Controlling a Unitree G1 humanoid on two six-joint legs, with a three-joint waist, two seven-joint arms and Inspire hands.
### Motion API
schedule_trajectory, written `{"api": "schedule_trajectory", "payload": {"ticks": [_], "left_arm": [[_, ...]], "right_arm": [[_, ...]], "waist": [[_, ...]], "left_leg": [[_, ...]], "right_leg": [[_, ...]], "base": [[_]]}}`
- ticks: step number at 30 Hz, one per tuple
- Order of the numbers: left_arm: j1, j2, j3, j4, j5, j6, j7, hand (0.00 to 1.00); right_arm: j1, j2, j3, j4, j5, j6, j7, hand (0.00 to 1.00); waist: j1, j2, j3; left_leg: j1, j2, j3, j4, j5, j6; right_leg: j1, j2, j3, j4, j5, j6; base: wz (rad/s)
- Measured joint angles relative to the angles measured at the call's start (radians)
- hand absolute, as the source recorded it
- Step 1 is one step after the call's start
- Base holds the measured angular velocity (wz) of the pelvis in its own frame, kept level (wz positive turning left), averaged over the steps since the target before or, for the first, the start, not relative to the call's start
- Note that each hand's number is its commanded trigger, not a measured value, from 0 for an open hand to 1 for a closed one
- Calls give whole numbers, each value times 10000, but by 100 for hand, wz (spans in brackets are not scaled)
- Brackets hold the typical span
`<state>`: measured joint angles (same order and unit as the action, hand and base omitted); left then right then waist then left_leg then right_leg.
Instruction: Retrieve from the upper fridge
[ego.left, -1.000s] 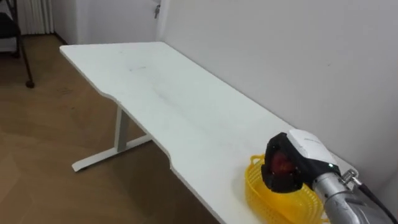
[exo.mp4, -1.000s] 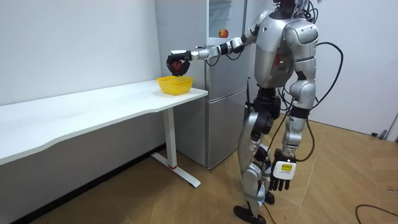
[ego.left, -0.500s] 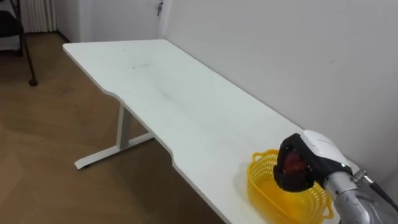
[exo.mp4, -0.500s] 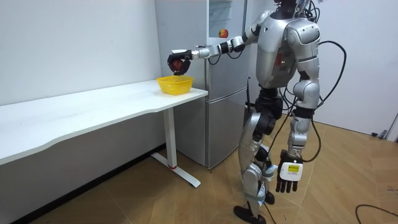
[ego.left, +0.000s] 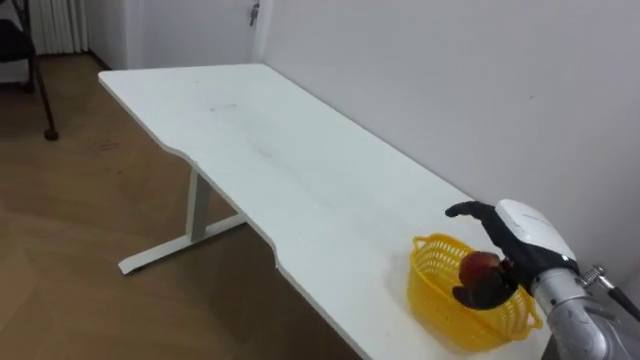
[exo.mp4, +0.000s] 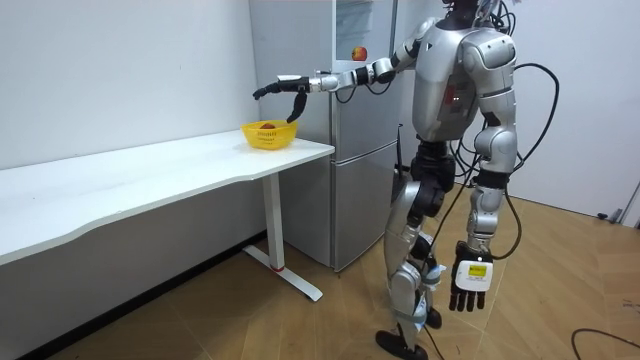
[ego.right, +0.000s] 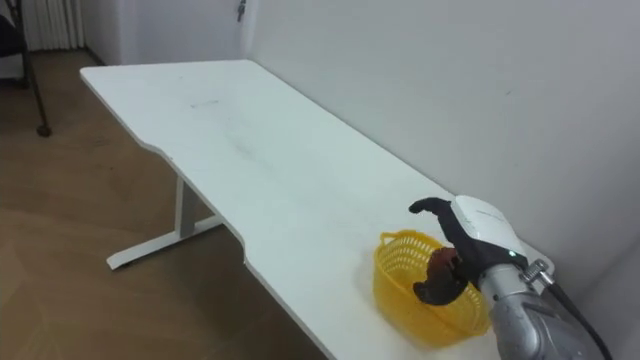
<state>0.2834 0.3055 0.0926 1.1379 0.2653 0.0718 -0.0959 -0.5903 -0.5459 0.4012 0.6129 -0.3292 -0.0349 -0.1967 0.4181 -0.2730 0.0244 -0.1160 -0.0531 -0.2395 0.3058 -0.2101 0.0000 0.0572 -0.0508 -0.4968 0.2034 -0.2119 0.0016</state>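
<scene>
Right robot hand (ego.left: 522, 232), fingers spread, hovers over the basket (ego.left: 436, 292) holding the apple (ego.left: 482, 265); left robot hand (exo.mp4: 468, 288) hangs open. Placing looks done; next, withdraw upward.

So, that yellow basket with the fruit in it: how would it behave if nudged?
The yellow basket looks like thin openwork plastic, so it is probably light and a bit flexible. On the smooth white table it would likely slide rather than tip, being low and wide. The red fruit in it is round and may roll inside, shifting the weight.
</scene>
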Motion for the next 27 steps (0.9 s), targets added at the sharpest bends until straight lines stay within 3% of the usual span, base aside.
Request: {"api": "schedule_trajectory", "payload": {"ticks": [6,11,21,27], "left_arm": [[24,-13,12,11,7,114,67,0],[41,-57,9,-6,7,164,199,0],[219,-294,21,-458,70,323,227,0],[256,-449,95,-576,112,296,269,0]], "right_arm": [[3,1,-2,13,99,12,-6,0],[12,4,0,11,189,17,-7,0],[76,30,-124,-92,909,34,29,0],[661,42,-1040,-1933,1178,11,21,0]], "waist": [[-50,203,-52],[-44,202,-61],[-271,442,47],[-520,854,-91]], "left_leg": [[279,5,4,-132,8,-4],[451,30,11,-220,11,-6],[736,55,198,-222,-8,16],[899,80,503,-258,-2,36]], "right_leg": [[200,-9,7,-2,-2,3],[312,-1,5,-2,-3,5],[491,-24,205,-2,-3,5],[503,-33,542,0,-2,4]], "base": [[-1],[-1],[-5],[-16]]}}
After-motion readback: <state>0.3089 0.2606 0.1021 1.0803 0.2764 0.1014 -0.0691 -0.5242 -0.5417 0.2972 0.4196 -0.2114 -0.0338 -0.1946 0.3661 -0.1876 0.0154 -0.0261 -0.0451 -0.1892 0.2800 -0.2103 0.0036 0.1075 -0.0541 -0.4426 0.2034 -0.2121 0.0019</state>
